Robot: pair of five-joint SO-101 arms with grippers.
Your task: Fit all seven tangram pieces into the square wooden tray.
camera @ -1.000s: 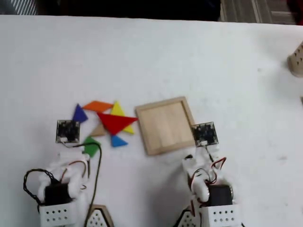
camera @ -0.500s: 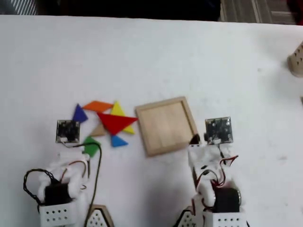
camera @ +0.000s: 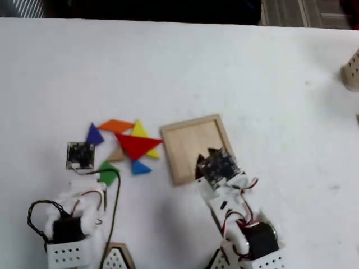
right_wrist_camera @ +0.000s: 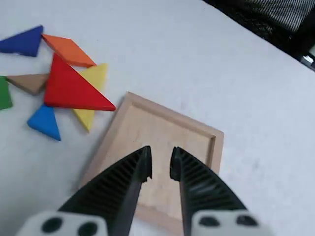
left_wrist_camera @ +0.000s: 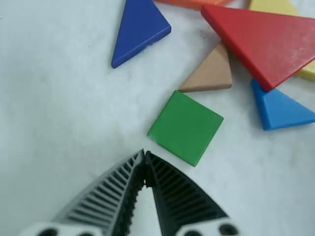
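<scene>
My right gripper [right_wrist_camera: 160,164], slightly parted, hovers over the tray [right_wrist_camera: 167,132]; my left gripper [left_wrist_camera: 144,164], closed, sits just beside the green square [left_wrist_camera: 185,127].

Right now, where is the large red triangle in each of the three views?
High view: the red triangle lies just left of the wooden tray, over the yellow piece.
Left wrist view: it lies beyond the green square, next to the tan piece.
Right wrist view: it lies beside the tray's corner, over the yellow piece.
Shared landmark: the light blue triangle beside it.
</scene>
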